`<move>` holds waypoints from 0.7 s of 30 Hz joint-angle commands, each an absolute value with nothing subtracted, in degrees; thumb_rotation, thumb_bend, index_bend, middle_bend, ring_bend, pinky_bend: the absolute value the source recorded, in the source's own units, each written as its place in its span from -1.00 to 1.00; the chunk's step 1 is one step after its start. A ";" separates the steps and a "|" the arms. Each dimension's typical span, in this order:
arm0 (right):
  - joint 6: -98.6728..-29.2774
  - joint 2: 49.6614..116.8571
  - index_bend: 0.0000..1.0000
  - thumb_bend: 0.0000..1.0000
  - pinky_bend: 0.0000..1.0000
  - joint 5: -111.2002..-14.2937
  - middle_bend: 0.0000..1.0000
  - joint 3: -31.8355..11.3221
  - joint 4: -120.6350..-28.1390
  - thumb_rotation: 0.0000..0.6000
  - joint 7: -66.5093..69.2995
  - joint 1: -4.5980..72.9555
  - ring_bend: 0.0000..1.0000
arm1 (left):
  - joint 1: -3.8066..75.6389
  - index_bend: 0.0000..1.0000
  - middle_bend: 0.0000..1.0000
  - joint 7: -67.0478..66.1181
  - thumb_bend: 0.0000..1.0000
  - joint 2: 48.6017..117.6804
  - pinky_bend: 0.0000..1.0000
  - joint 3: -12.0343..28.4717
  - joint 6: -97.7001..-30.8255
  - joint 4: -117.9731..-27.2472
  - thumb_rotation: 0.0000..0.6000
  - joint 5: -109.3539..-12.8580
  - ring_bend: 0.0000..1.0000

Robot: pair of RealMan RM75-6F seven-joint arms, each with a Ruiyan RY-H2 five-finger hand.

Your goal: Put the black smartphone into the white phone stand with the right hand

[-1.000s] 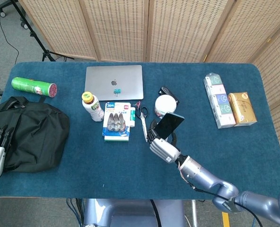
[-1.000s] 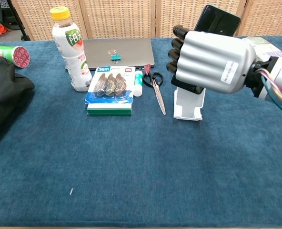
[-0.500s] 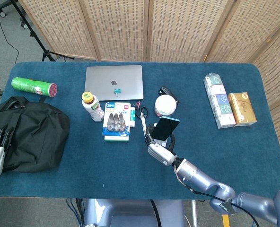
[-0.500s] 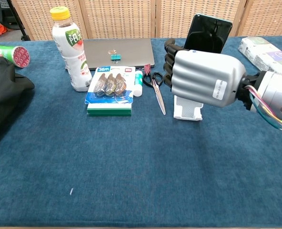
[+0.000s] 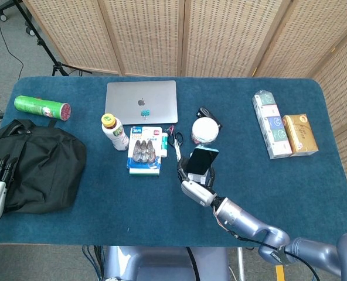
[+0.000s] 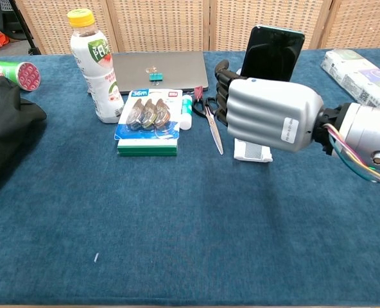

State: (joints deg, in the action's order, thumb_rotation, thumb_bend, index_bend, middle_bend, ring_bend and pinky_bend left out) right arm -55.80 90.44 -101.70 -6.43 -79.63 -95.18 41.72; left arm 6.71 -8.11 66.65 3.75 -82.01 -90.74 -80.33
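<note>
Smartphone [image 6: 271, 53] (black, upright) clasped in right hand [image 6: 267, 115], above white stand [image 6: 253, 151], stand's slot hidden

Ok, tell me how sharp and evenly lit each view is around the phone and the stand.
Head view: even, soft light, sharp throughout, black smartphone small but crisp, no glare. Chest view: right hand takes up the upper right of the frame and hides most of the white phone stand, only its base showing; the hand's metal shell carries soft highlights, the phone's screen stays dark, and a faint shadow lies on the blue cloth.

Laptop [image 5: 141, 100], bottle [image 6: 97, 65], scissors [image 6: 210, 116]
</note>
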 commanded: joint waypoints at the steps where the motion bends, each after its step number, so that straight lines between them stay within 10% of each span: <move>1: -55.20 91.00 -0.01 -0.48 -0.47 -101.25 -0.19 -6.39 -79.56 1.00 -96.31 41.71 -0.26 | 6.72 -1.00 -1.00 -8.12 -1.00 66.64 -1.00 3.75 -82.04 -90.74 1.00 -80.36 -1.00; 21: -53.19 93.16 -0.01 -0.48 -0.47 -100.47 -0.22 -5.31 -77.81 1.00 -99.34 42.07 -0.30 | 6.76 -1.00 -1.00 -7.65 -1.00 66.34 -1.00 3.79 -81.80 -90.82 1.00 -80.08 -1.00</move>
